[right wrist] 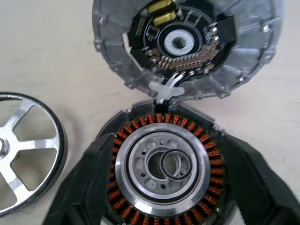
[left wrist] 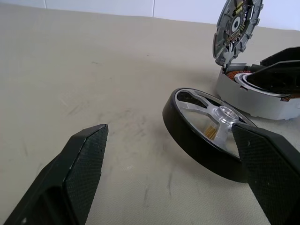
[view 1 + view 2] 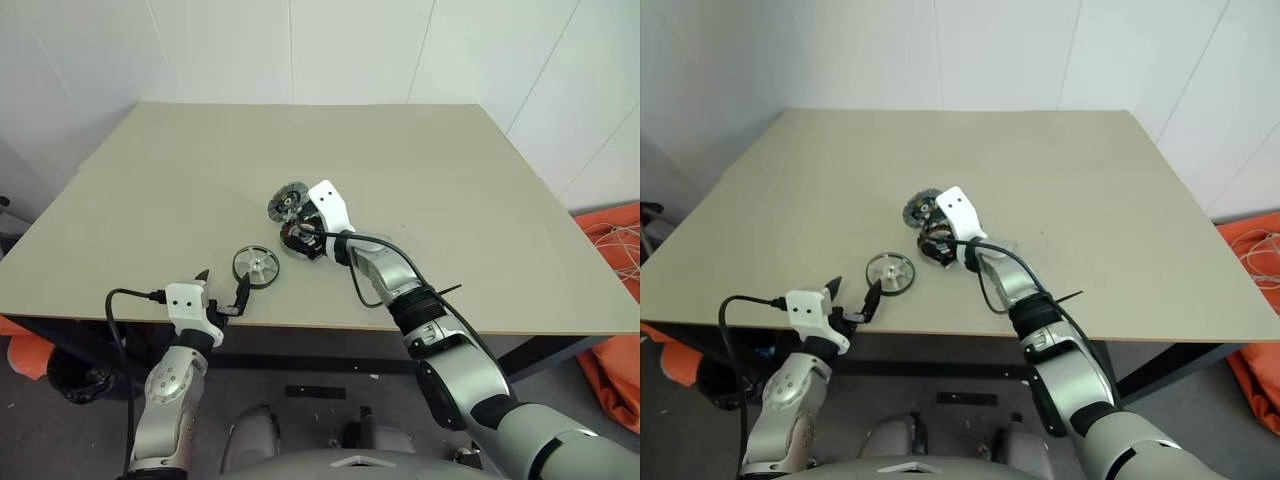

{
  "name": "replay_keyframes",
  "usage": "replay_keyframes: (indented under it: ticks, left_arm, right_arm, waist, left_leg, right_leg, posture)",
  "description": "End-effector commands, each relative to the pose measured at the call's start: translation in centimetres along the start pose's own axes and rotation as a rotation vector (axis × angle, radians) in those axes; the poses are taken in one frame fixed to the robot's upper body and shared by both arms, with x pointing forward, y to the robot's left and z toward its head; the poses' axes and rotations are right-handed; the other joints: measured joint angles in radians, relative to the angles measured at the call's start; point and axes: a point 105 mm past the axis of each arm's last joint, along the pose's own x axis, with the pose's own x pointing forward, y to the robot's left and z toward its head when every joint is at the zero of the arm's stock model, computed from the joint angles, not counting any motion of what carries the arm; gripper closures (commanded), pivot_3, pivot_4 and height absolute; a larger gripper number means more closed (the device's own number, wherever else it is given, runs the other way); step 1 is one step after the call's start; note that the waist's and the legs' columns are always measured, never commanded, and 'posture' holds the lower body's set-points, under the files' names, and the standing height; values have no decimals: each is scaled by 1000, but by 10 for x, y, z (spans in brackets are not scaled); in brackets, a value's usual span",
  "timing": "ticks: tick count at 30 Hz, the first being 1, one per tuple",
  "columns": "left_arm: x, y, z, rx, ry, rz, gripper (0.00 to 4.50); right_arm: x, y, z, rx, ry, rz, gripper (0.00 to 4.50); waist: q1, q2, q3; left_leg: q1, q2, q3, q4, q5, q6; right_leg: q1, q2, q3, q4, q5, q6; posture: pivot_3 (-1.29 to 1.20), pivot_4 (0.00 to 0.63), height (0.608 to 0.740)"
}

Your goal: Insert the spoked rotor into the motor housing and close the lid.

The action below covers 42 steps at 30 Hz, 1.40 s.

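Lying loose at seven o'clock of the motor housing (image 3: 300, 241), the spoked rotor (image 3: 254, 266) is awaiting pickup, lid (image 3: 287, 201) propped open at twelve, right gripper (image 1: 159, 187) spread astride the housing, left gripper (image 3: 222, 290) gaping just beside the rotor, needing to close on its rim.

Bare lab: plain worktable (image 3: 180, 200), white walls (image 3: 300, 50)

Left end effector (image 3: 224, 286) hangs open at the desk's (image 3: 150, 180) near edge — right end effector (image 3: 298, 238) reaches mid-desk, fingers spread.

The beige table (image 3: 180, 190) bears the spoked rotor (image 3: 255, 266) beside the motor housing (image 1: 164, 168).
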Motion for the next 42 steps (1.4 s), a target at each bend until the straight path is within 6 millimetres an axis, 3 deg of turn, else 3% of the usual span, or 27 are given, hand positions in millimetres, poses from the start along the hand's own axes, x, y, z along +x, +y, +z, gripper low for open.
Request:
replay_keyframes:
  ticks: [1, 10, 21, 42]
  left_arm:
    - [3, -1, 13, 2, -42, -11, 0]
    - [3, -4, 16, 1, -41, -14, 0]
    - [3, -3, 12, -2, -32, -15, 0]
    - [4, -6, 14, 2, -34, -23, 0]
  right_arm:
    - [-4, -3, 36, -21, -105, -7, 1425]
    - [-6, -4, 39, -43, -101, -19, 4471]
    - [-12, -1, 26, -201, -17, -33, 4471]
    - [-11, -3, 7, -190, 42, -38, 4471]
  waist:
    - [0, 0, 0]
    - [0, 0, 0]
    - [0, 0, 0]
    - [0, 0, 0]
  left_leg:
    - [0, 0, 0, 0, 0, 0]
    - [0, 0, 0, 0, 0, 0]
    - [0, 0, 0, 0, 0, 0]
    - [0, 0, 0, 0, 0, 0]
  right_leg:
    - [0, 0, 0, 0, 0, 0]
    - [0, 0, 0, 0, 0, 0]
    - [0, 0, 0, 0, 0, 0]
    - [0, 0, 0, 0, 0, 0]
  posture:
    - [0, 0, 740]
    - [0, 0, 740]
    - [0, 0, 740]
    - [0, 0, 740]
